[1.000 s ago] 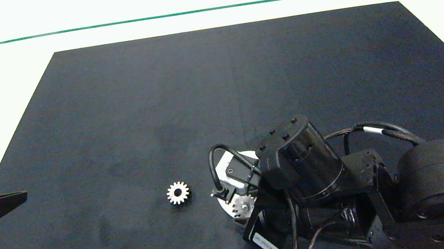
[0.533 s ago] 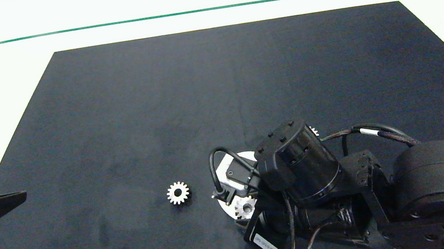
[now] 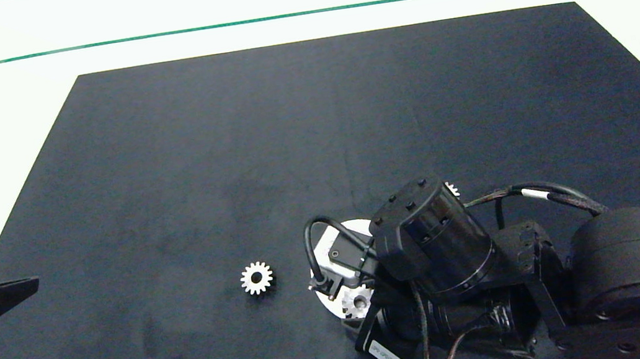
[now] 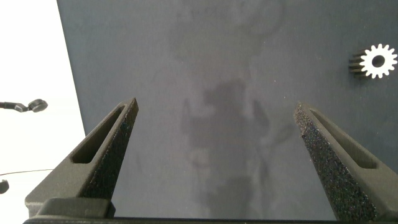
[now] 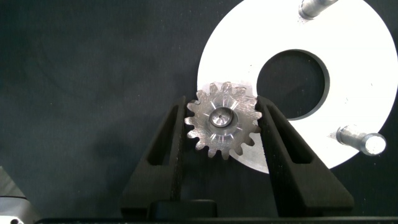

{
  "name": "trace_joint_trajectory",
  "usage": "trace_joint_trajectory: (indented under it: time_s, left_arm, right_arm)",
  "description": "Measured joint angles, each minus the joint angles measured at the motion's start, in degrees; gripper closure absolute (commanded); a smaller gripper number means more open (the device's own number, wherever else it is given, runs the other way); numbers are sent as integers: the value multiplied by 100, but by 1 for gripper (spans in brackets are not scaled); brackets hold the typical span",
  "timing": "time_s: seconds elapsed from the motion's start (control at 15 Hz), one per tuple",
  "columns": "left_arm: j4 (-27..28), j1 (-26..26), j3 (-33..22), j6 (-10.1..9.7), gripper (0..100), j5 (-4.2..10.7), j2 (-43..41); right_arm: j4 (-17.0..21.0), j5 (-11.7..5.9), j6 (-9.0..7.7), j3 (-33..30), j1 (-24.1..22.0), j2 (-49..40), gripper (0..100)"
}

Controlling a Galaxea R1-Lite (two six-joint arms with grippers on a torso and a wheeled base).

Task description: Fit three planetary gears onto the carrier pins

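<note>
Right gripper (image 5: 222, 134) low over white disc (image 5: 354, 37) near mat's front edge, fingers (image 5: 163, 149) clamped on gear (image 5: 222, 121) seated over one peg, peg tip showing in bore. Two bare pegs (image 5: 364, 140) upright on disc. Second gear (image 3: 257, 278) flat on black mat (image 3: 229, 155), left of disc, apart. Third gear (image 3: 452, 188) peeking behind right arm. Left gripper (image 4: 214, 134) spread wide, empty, at mat's left edge.

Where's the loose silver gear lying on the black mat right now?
In the head view the loose silver spur gear lies flat on the black mat, left of the white round disc where the right gripper works.
</note>
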Motion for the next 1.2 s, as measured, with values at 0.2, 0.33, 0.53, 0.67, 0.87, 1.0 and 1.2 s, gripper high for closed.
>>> trace_joint_trajectory:
  time_s: [0.2,0.33,0.53,0.67,0.87,1.0,1.2]
  left_arm:
    - [0,0,-2,0,0,0,0]
    - [0,0,-4,2,0,2,0]
    - [0,0,-4,2,0,2,-12]
    - [0,2,-4,2,0,2,-33]
    - [-1,0,-4,0,0,2,-41]
    - [-1,-9,-4,0,0,2,-41]
    - [2,-16,-4,0,0,2,-52]
  right_arm:
    - [-9,-20,-5,0,0,-2,0]
    - [-6,-26,-5,-1,-2,-13,0]
    - [-6,-52,6,0,-13,-108,0]
    - [5,-61,6,0,-204,-323,0]
    - [22,-59,5,0,-934,-847,0]
    - [26,-33,26,27,-1538,-1119,0]
    - [26,-22,273,107,-2197,-1304,0]
